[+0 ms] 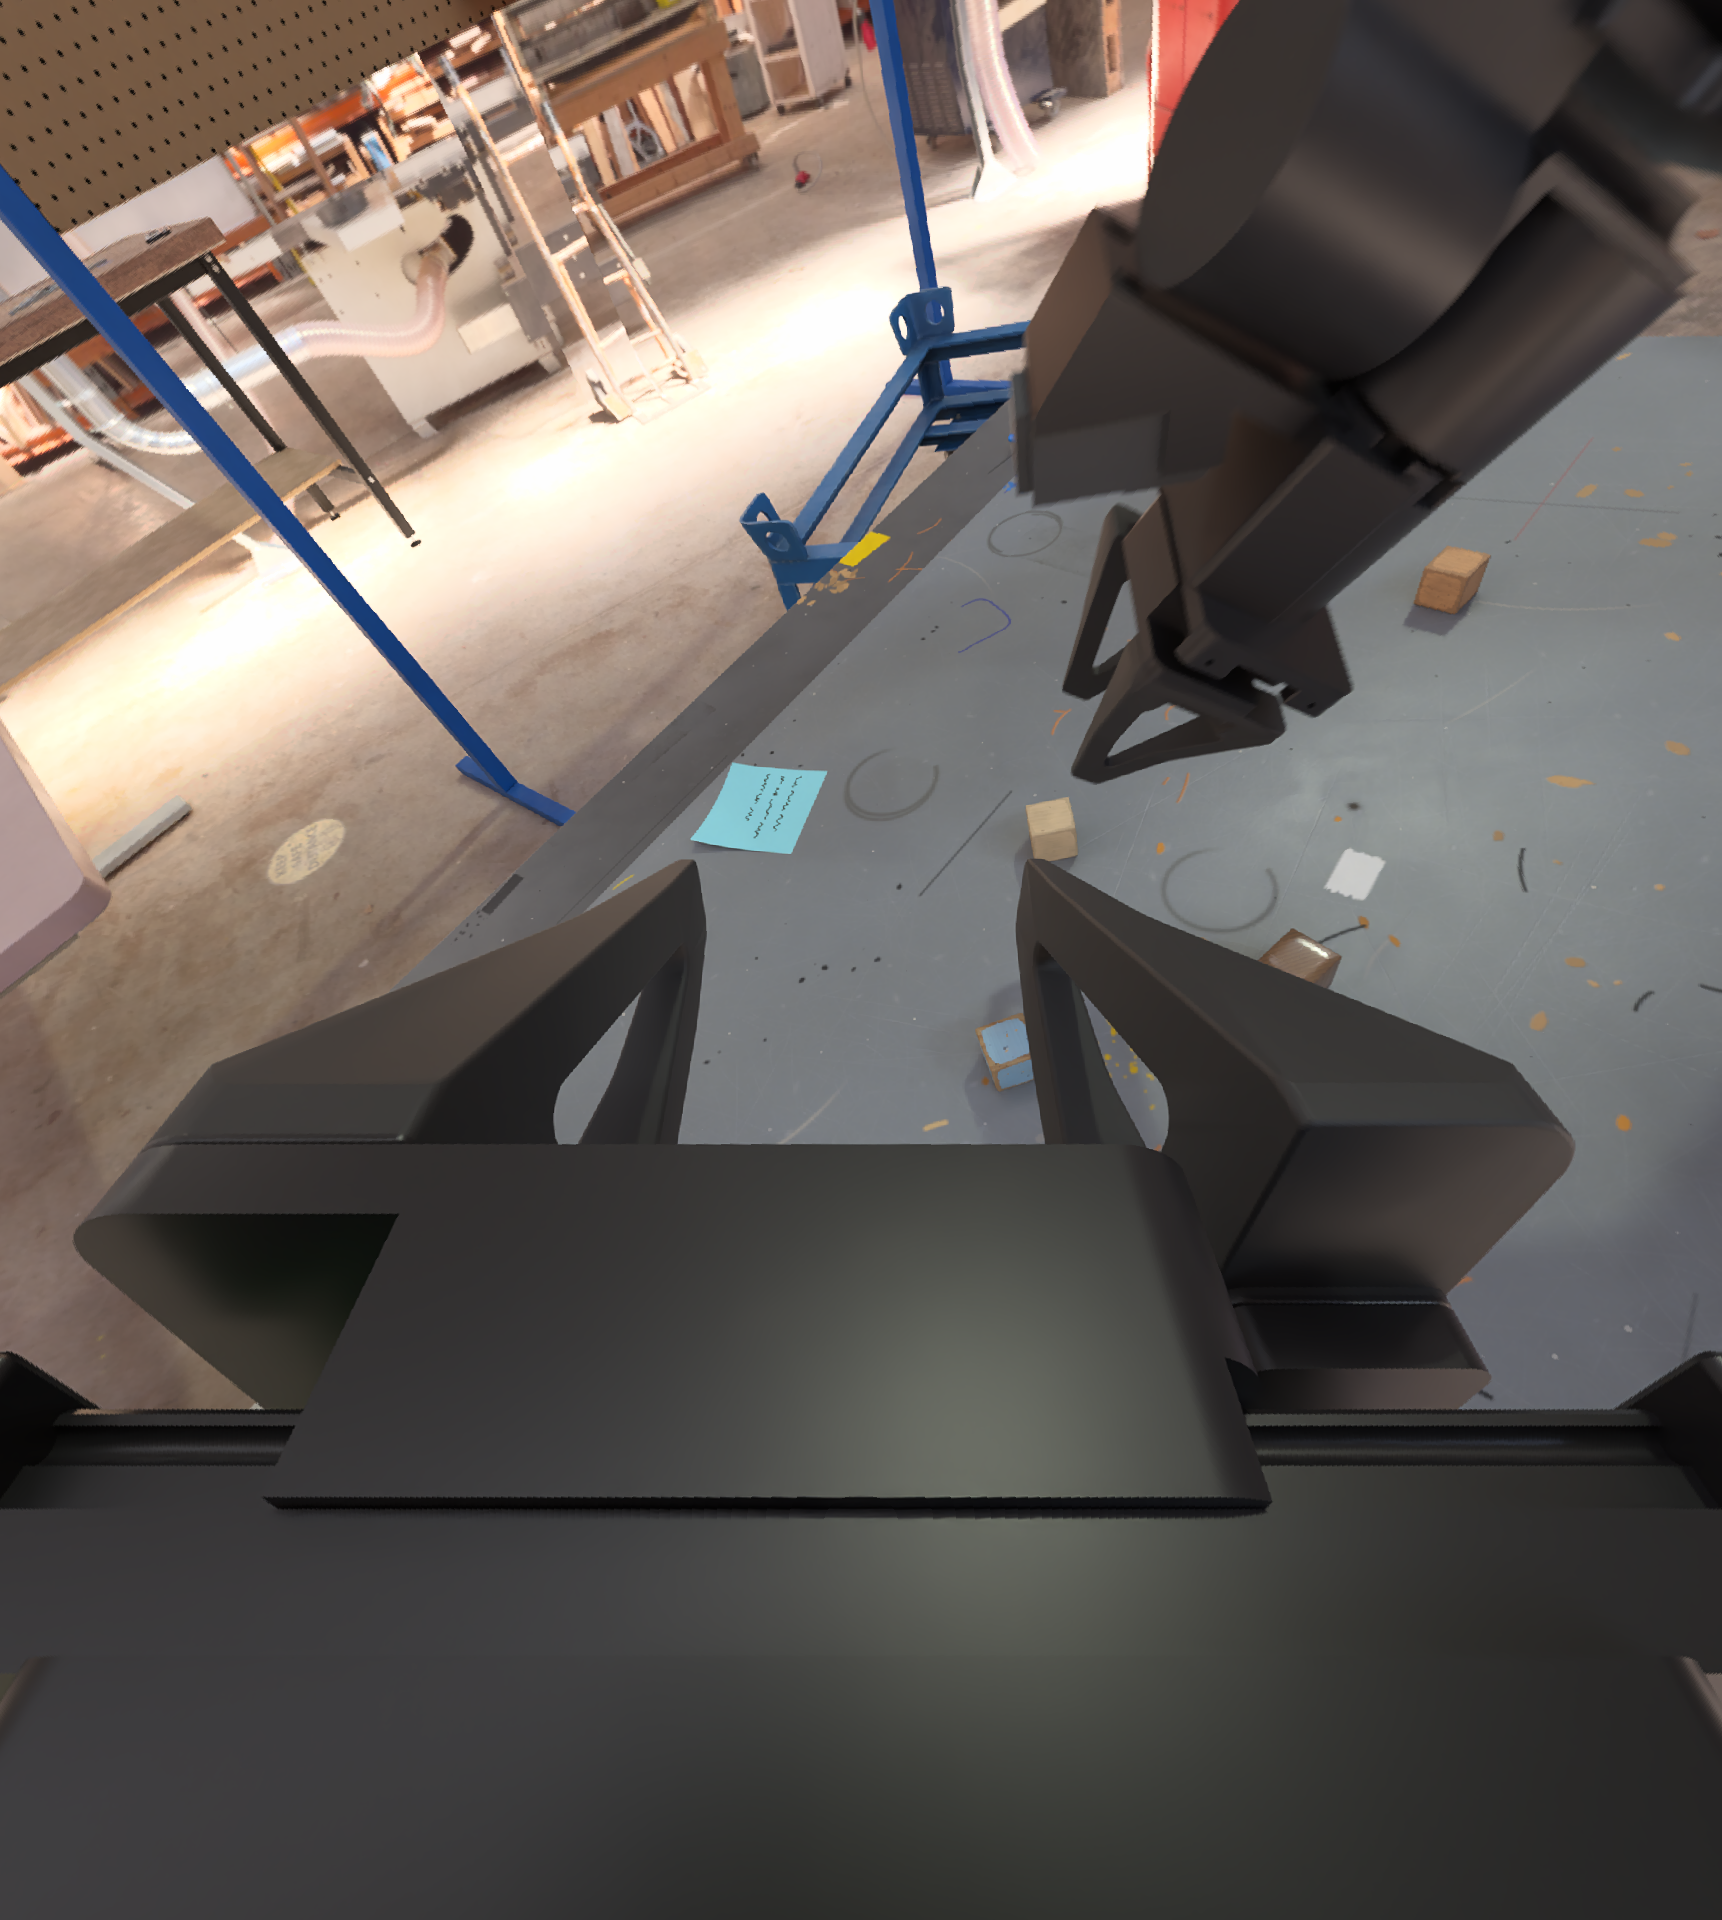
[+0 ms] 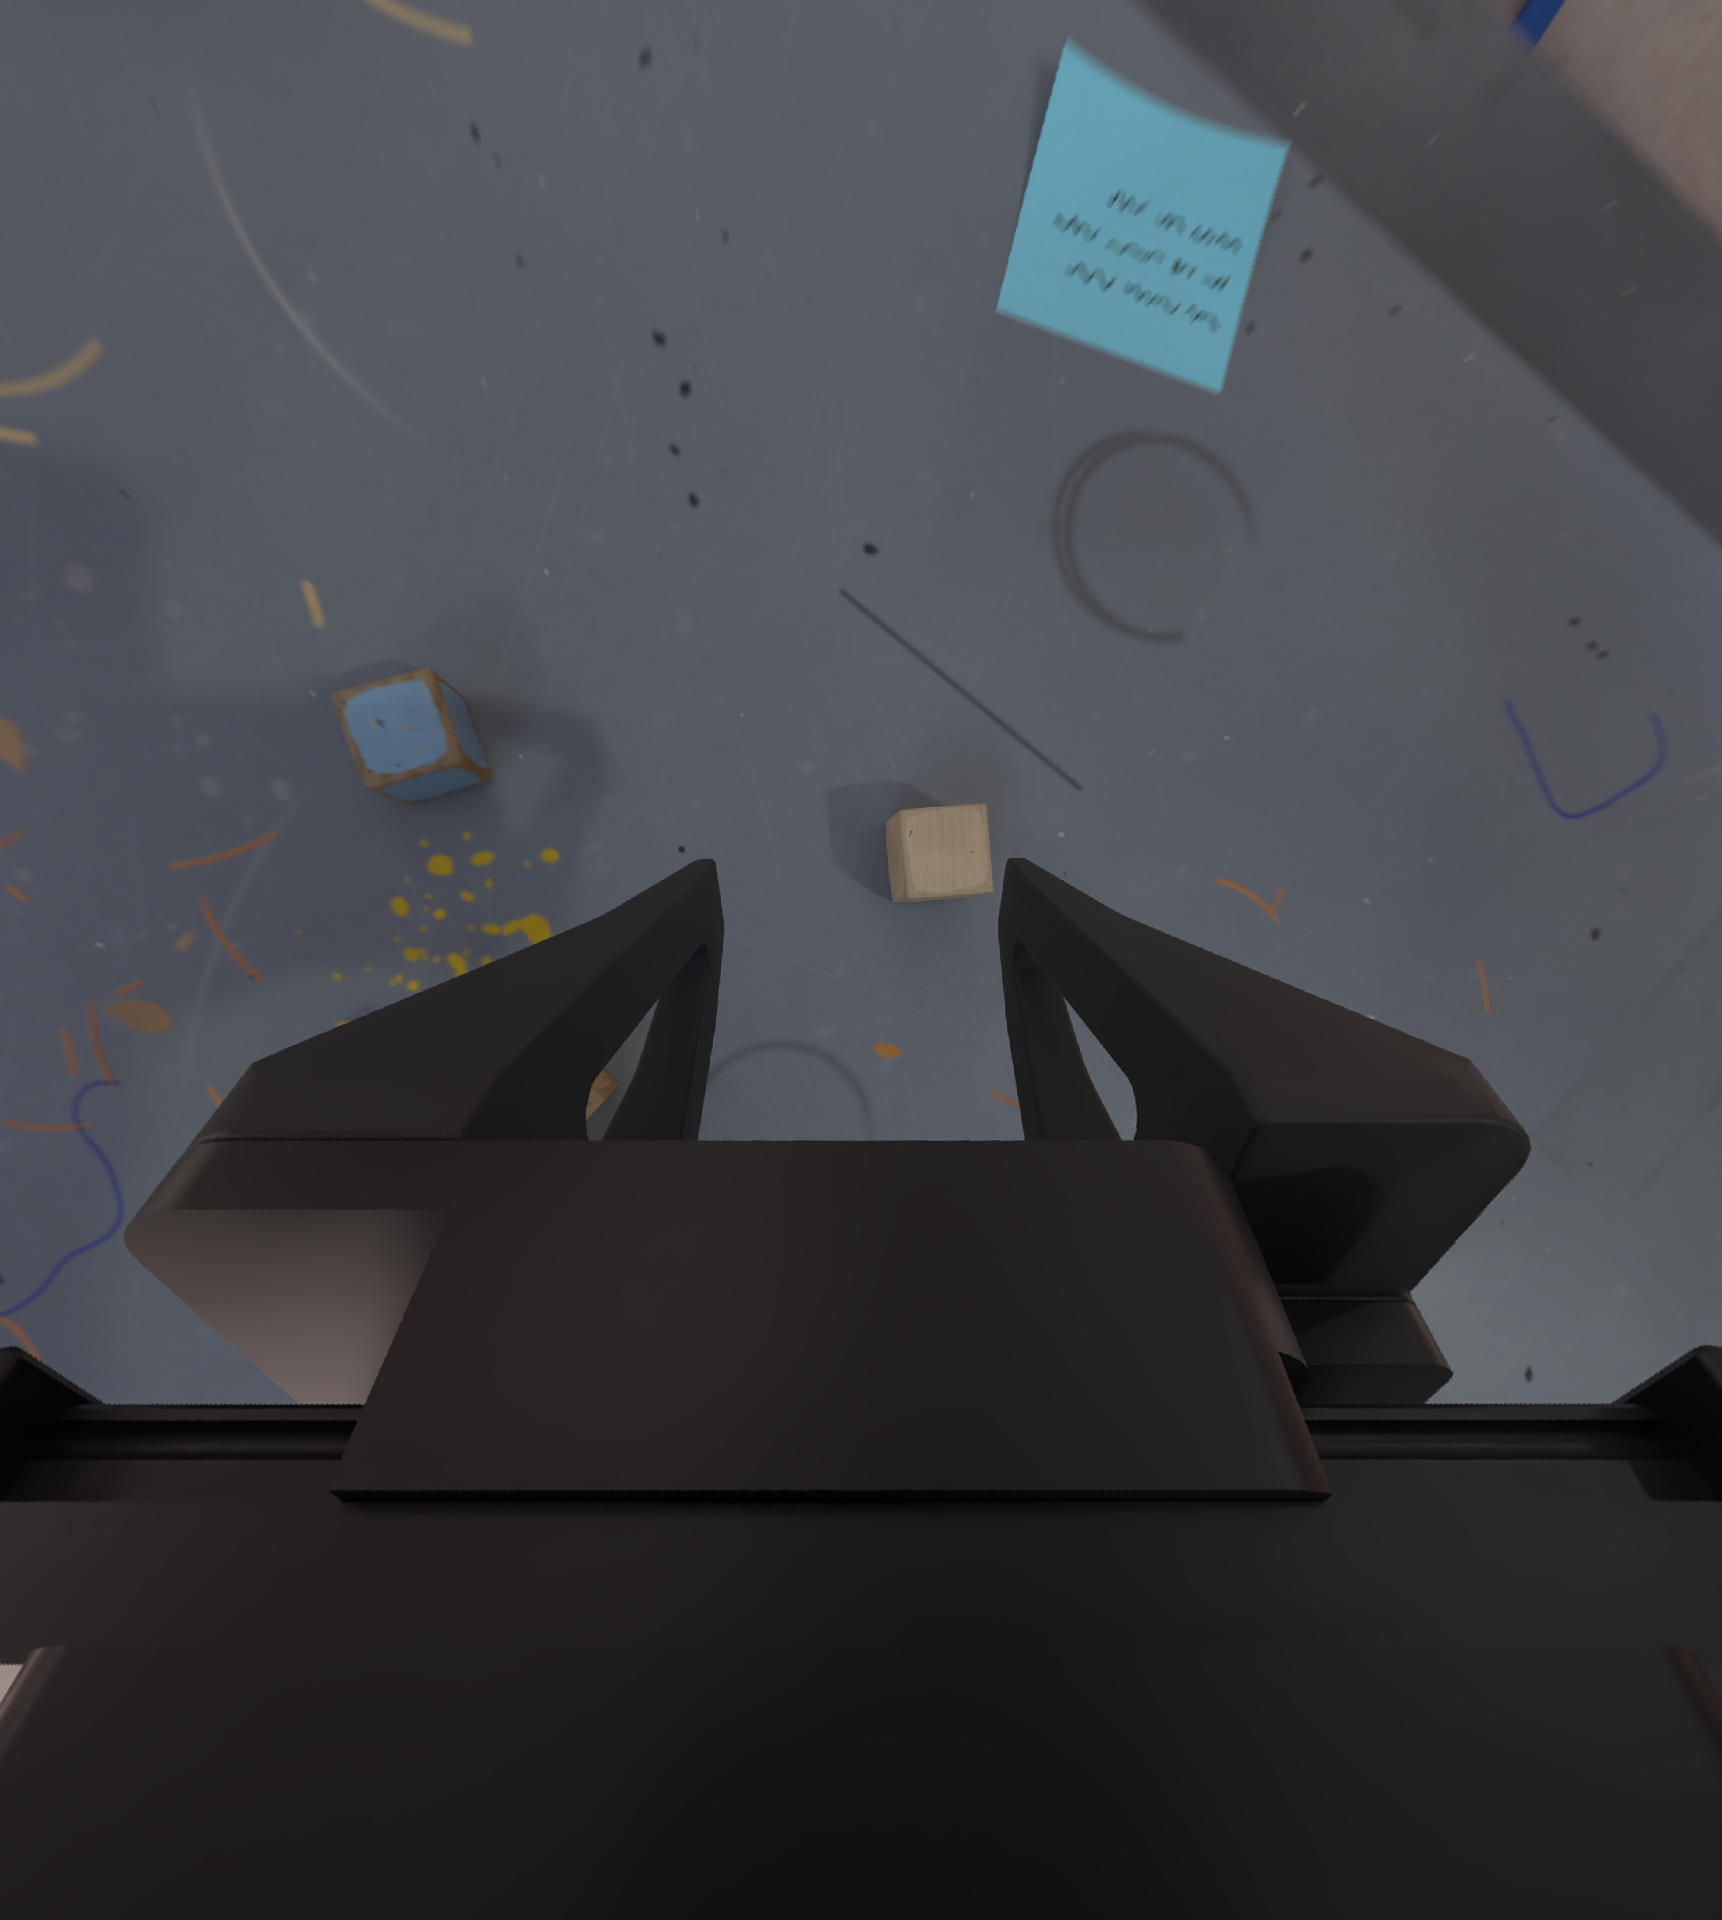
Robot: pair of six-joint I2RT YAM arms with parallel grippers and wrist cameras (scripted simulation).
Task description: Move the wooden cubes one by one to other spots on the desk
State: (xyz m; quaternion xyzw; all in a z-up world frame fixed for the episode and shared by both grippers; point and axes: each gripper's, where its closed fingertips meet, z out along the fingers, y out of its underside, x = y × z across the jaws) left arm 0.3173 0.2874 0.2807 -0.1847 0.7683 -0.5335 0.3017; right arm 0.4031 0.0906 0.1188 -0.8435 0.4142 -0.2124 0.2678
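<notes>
A pale wooden cube lies on the grey desk just beyond my right gripper, which is open, empty and hovers above it. The same cube shows in the left wrist view, below the right gripper. A blue-painted cube lies to the left; it also shows in the left wrist view. A tan cube sits farther back. A dark brown cube lies partly hidden behind the right finger in the left wrist view. My left gripper is open and empty above the desk.
A light blue paper note lies near the desk's edge; it also shows in the left wrist view. A small white scrap lies on the desk. Beyond the edge is workshop floor with blue frame legs.
</notes>
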